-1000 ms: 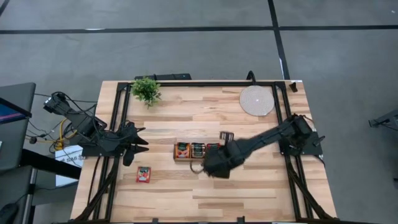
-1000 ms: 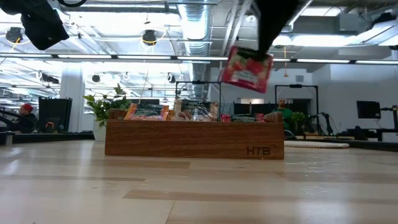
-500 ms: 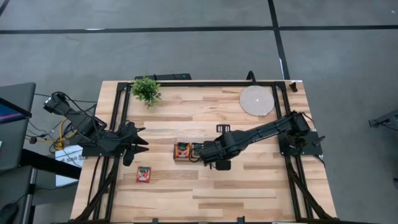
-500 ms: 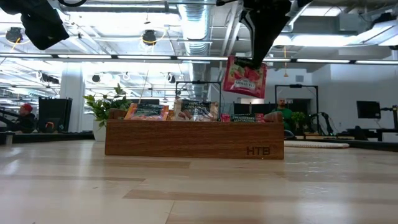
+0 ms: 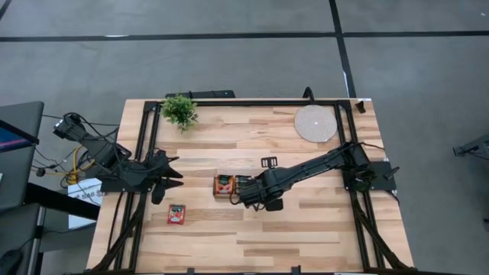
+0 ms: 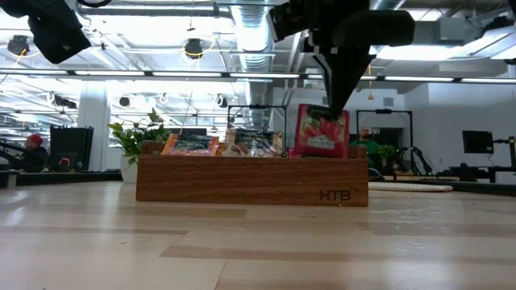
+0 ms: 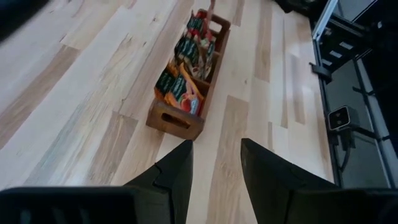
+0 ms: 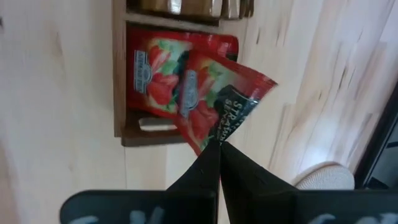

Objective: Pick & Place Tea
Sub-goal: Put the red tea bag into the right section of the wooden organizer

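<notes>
Two dark arms work over one bench, which carries one long wooden tray of three compartments, one potted plant, one round pale disc, one loose red sachet, and one more sachet pinched in the right gripper.

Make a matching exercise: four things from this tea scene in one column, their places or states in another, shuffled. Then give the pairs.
Things:
1. right end effector
2. left end effector
3. loose red sachet
4. potted plant

Places or states:
A. lying flat on the table, outside the wooden tray
B. open, waiting at the table's left edge
C. at the far left corner of the table
D. shut on a held red sachet above the tray's end compartment

Pairs: 1-D, 2-B, 3-A, 4-C
</notes>
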`<move>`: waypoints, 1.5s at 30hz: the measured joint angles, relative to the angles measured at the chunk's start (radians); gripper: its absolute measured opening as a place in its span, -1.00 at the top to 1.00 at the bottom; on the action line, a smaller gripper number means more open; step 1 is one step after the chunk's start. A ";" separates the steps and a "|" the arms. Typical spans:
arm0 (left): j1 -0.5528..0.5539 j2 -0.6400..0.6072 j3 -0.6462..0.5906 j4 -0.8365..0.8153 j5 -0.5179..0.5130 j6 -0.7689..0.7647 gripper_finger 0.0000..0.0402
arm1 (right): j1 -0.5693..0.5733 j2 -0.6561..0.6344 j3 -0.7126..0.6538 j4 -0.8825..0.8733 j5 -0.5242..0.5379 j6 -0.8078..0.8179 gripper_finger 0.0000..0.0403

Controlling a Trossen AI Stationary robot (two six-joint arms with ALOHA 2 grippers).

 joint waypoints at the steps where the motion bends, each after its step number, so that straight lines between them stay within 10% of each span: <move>1: 0.000 0.001 0.000 0.002 0.000 0.000 0.37 | 0.000 0.000 0.000 0.005 0.000 -0.001 1.00; 35: 0.000 0.006 0.000 0.004 0.000 0.002 0.37 | -0.017 0.000 0.000 0.055 -0.057 -0.027 0.99; 45: 0.000 0.006 0.000 0.004 0.000 0.004 0.37 | -0.033 0.000 0.000 0.074 -0.081 -0.027 0.62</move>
